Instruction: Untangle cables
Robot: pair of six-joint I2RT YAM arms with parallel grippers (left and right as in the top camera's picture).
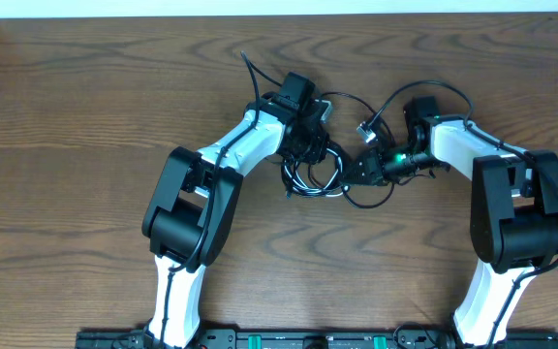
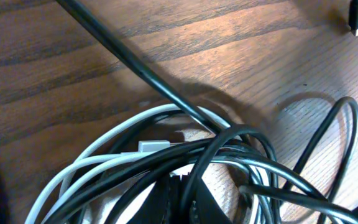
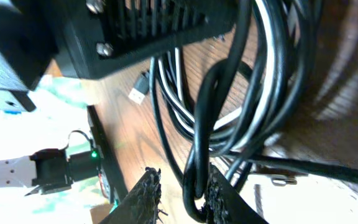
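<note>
As seen through the right wrist camera, the right gripper (image 3: 184, 194) stood with its jaws narrowly parted. A loop of the black cord (image 3: 197, 143) hung between the ribbed pads (image 3: 148, 193). It lay against one pad and a gap showed at the other, so I recorded no firm pinch.

The left gripper (image 1: 308, 147) was pressed shut and set down on top of the coil (image 1: 313, 176). Its own wrist view was crowded with strands crossing just ahead of the fingertips. I could not tell whether any strand was caught between them.

Both cords lay in one tangled coil on the wooden table (image 1: 85, 97), near its middle, under the left gripper and just beside the right one. In the left wrist view the white cord (image 2: 104, 140) ran in several curved turns, interleaved with turns of the black cord. Its pale plug (image 2: 151, 146) sat inside the coil, touching black strands. One straight run of black cord left the coil and crossed the wood diagonally toward the upper left of that view. A black plug end (image 2: 355, 15) lay apart on bare wood at the top right corner.

From overhead, a slack black loop spilled out of the coil below the right gripper. A small silver thing showed near that gripper on its far side. I could not tell what it belonged to.
</note>
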